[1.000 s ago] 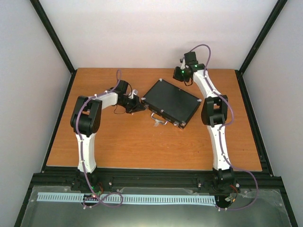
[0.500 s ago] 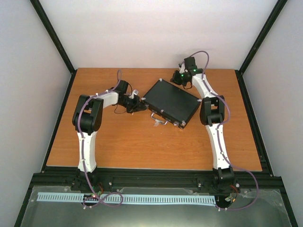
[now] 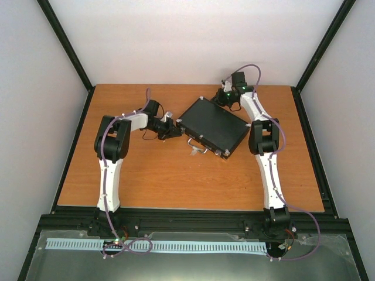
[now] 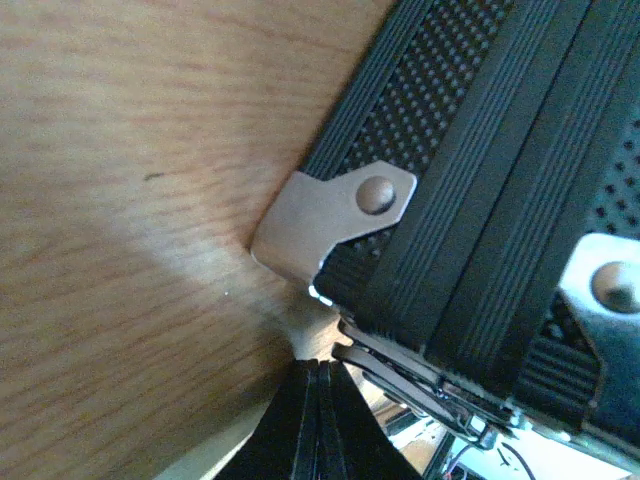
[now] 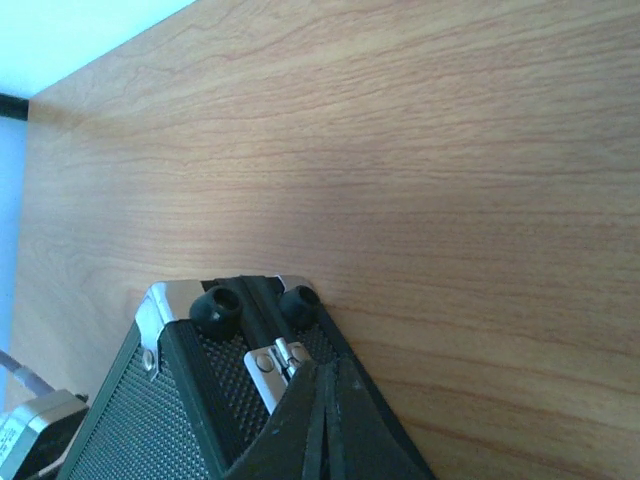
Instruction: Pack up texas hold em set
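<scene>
On woodgrain table (image 3: 146, 175), ribbed black case (image 3: 212, 126), silver corner caps (image 4: 320, 225), left jaws together, right jaws together

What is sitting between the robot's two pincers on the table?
The closed black case lies between them, the left pincer at its left corner and the right pincer at its far corner. The overhead view shows this.

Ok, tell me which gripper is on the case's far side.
The right gripper, at the case's far edge by a hinge; the left gripper sits at its left corner, nearer the handle.
</scene>
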`<state>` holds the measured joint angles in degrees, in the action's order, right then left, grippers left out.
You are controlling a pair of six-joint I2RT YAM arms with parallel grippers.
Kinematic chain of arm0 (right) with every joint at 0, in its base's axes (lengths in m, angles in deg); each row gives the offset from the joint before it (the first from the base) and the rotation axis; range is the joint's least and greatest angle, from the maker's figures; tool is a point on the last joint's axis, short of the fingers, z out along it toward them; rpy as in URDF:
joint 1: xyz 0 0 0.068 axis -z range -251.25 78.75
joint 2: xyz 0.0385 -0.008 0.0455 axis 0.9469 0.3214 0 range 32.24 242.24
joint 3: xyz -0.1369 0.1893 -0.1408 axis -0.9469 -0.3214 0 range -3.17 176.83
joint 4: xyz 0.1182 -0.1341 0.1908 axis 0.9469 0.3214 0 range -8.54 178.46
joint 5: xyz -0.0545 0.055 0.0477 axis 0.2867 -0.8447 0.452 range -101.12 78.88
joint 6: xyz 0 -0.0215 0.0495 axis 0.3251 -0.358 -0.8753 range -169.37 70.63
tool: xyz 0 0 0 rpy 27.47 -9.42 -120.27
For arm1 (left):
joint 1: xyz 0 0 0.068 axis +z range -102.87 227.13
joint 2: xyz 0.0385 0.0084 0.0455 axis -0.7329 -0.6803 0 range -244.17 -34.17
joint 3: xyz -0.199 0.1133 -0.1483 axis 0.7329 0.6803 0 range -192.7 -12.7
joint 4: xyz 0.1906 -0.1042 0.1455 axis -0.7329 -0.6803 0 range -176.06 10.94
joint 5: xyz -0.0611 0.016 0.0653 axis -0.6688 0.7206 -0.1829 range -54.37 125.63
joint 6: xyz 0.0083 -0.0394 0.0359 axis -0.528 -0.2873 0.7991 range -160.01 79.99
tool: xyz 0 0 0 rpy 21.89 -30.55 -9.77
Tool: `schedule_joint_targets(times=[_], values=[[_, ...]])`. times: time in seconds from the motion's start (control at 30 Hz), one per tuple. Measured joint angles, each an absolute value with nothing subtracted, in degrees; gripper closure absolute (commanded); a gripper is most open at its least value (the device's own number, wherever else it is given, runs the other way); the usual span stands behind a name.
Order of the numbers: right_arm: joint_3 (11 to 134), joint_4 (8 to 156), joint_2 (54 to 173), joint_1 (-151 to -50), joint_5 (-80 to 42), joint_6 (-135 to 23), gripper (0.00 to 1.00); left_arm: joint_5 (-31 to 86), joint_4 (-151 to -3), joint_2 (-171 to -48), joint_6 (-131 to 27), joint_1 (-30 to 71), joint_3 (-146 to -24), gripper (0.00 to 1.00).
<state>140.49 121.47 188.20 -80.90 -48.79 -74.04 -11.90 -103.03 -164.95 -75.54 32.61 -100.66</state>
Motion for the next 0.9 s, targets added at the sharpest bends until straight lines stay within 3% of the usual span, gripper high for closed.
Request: schedule_joint_targets(times=[0.3, 0.67, 0.77, 0.9], values=[[130.93, 118.37, 181.90, -80.88, -49.23, -68.81, 0.97, -13.52, -101.68, -165.37, -78.14, 32.69, -100.33, 0.99], [130.69, 120.29, 179.67, -82.87, -41.23, -68.66, 0.97, -7.27, -101.11, -161.70, -74.82, 32.43, -97.25, 0.99], [130.69, 121.80, 178.93, -83.83, -38.41, -68.59, 0.97, -3.46, -101.72, -158.40, -73.03, 32.69, -94.11, 0.91], [130.54, 125.04, 176.83, -84.92, -33.53, -67.33, 0.97, 0.49, -103.95, -153.46, -70.60, 33.00, -90.19, 0.89]])
